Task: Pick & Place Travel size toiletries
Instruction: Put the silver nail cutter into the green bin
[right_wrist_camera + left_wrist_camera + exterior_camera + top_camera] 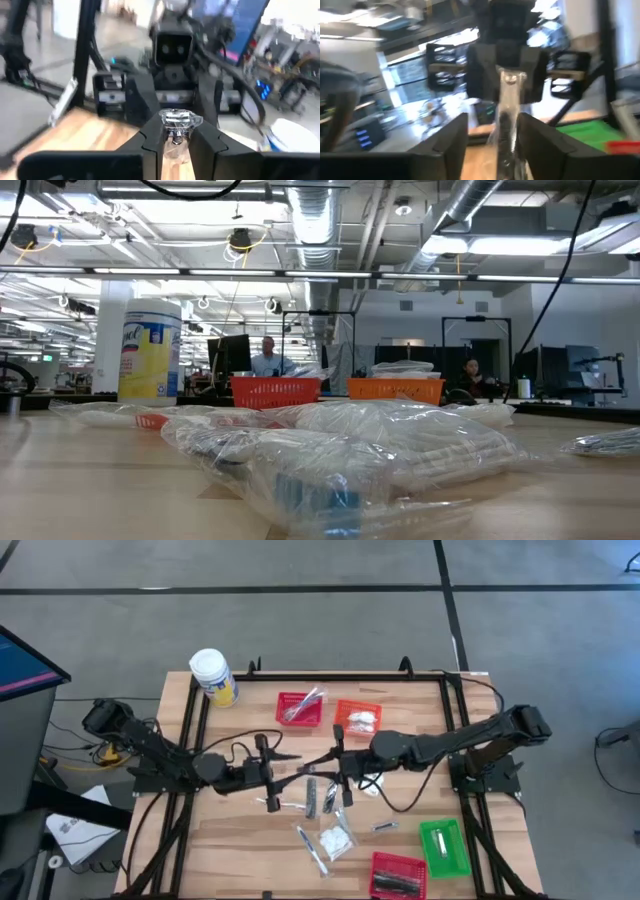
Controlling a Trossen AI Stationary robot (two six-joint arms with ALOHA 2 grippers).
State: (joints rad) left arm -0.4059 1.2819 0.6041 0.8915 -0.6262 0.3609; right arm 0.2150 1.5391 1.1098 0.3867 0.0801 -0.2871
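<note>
Both arms meet over the middle of the wooden table [230, 830], grippers facing each other. A slim clear-wrapped silver stick [176, 122] spans the gap between them, lifted off the tabletop.

Right gripper [176, 145]: fingers pinched narrow on one end of the stick, the crinkled wrapper tip poking up between the pads.

Left gripper [506, 145]: fingers standing apart either side of the same stick (no clear contact; whether it grips at all I cannot tell).

On the table below and toward the near edge: loose clear-wrapped packets [336, 836] and more silver sticks [311, 796], scattered. Low view is filled by a heap of the same wrapped packets [400, 442] close to the lens.

Red plastic basket [300, 708] at the back holds a wrapped stick; orange basket [358, 718] beside it holds white packets. Green basket [444, 847] and a second red basket [397, 875] sit near the right front corner. White-lidded yellow jar [213, 677] at back left.
</note>
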